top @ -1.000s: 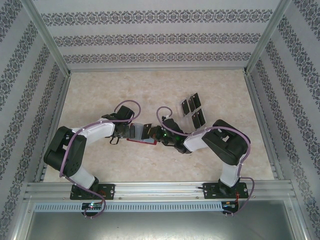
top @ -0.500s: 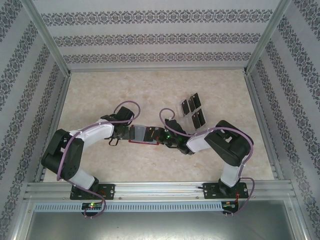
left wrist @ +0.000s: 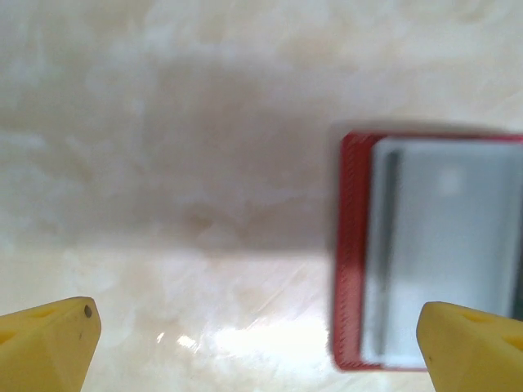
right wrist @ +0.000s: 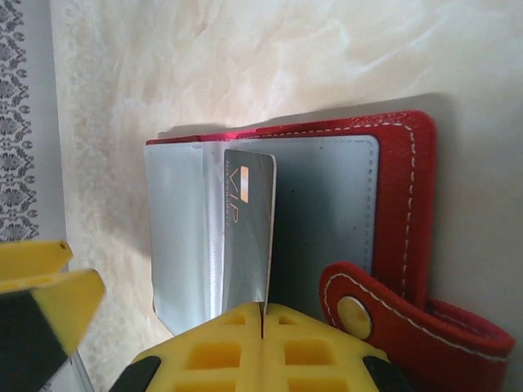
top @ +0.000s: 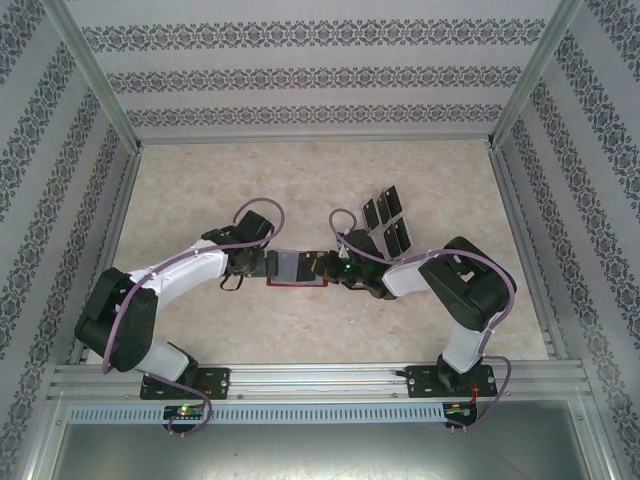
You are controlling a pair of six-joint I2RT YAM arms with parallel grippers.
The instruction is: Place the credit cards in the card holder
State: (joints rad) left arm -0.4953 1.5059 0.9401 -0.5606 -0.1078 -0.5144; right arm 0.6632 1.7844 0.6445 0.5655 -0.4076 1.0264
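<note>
Pinching a dark credit card (right wrist: 249,229) by its near edge, the right hand (right wrist: 263,314) has its fingers pressed together on it. The card stands on edge over the greyish inside of the open card holder (right wrist: 404,188), which lies flat on the counter (top: 300,180). Whether the tip sits in a pocket, can't tell. Just left of the card holder, the left hand (left wrist: 260,339) hovers low, fingers spread wide, gripping nothing. Both arms reach inward, meeting at the card holder. Beyond it to the right, more credit cards (top: 385,222) stand tilted together.
</note>
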